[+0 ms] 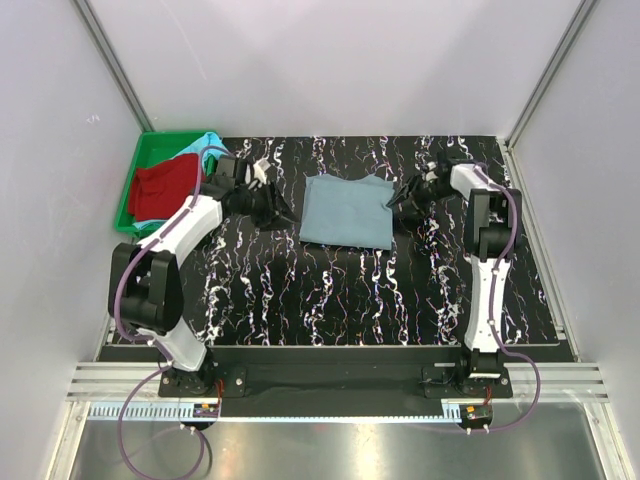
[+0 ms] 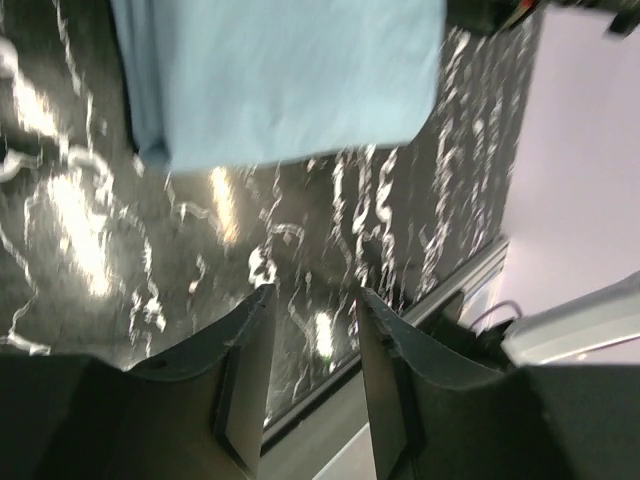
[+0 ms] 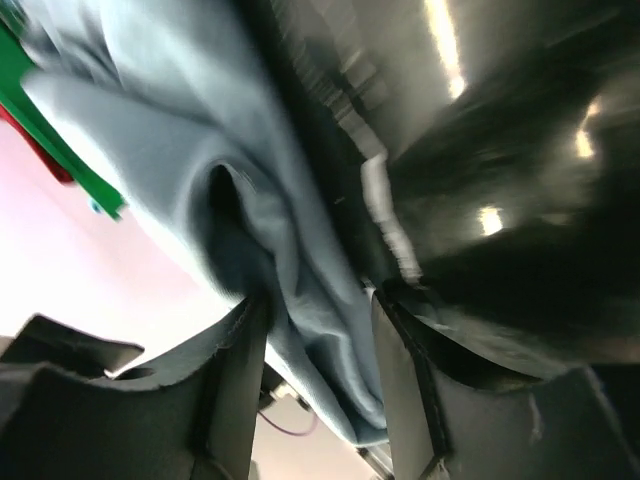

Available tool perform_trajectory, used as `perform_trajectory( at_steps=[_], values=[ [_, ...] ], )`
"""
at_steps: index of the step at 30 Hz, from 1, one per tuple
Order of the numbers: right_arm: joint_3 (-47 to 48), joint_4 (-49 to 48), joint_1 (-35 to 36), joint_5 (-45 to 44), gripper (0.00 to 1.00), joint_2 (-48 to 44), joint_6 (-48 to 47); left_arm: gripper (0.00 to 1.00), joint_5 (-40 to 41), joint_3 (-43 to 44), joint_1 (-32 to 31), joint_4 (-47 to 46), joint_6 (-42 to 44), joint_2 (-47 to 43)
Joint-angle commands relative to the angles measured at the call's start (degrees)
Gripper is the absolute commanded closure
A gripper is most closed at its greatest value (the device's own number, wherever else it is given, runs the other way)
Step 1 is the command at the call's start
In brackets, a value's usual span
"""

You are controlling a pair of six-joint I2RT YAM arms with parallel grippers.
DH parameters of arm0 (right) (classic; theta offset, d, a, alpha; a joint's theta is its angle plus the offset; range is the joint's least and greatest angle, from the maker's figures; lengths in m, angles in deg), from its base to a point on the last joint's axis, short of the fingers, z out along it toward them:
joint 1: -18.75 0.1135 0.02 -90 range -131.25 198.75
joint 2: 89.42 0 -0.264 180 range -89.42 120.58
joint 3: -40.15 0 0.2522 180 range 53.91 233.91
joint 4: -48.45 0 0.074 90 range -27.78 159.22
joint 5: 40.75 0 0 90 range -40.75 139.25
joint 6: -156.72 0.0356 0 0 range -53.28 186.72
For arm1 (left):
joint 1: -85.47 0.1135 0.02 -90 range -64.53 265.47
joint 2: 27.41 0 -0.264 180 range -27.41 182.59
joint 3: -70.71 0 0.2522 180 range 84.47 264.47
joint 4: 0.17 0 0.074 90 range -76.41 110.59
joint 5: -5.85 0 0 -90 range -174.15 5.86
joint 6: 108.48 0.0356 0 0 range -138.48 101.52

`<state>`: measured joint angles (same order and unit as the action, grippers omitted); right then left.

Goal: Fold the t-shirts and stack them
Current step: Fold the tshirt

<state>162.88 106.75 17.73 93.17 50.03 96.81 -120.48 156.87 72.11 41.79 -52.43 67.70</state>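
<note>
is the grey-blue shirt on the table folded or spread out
Folded: the grey-blue shirt lies as a compact rectangle with no sleeves showing, and the right gripper has cloth between its fingers.

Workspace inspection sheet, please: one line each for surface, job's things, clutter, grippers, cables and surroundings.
Surface: black table with white marbling, glare spots.
Job's things: grey-blue t-shirt folded flat at centre; red t-shirt and turquoise t-shirt bunched in the green tray.
Clutter: nothing seen.
Grippers: left gripper open, empty, beside the grey-blue t-shirt's left edge; right gripper at its right edge, cloth between the fingers, grip uncertain.
Cables: purple cable looping along each arm, clear of the cloth.
Surroundings: plain white walls, metal rail at the near edge.
</note>
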Motion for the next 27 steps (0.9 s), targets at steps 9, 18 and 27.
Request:
perform_trajectory(
  at_steps=[9, 18, 27],
  values=[
    [-22.1, -11.4, 10.1, -3.4, 0.64, -12.7, 4.8, 0.58, -0.4, -4.6, -0.1, 1.3, 3.2, -10.4],
    [-44.6, -29.7, 27.7, -5.9, 0.59, -31.2, 21.1, 0.58, 5.0, -8.7, -3.0, 4.4, -0.1, -17.0],
    [-57.8, -25.1, 27.0, -11.3, 0.37, -51.5, 17.0, 0.53, 19.9, -4.2, -15.5, 5.5, -5.9, -11.5]
  ],
)
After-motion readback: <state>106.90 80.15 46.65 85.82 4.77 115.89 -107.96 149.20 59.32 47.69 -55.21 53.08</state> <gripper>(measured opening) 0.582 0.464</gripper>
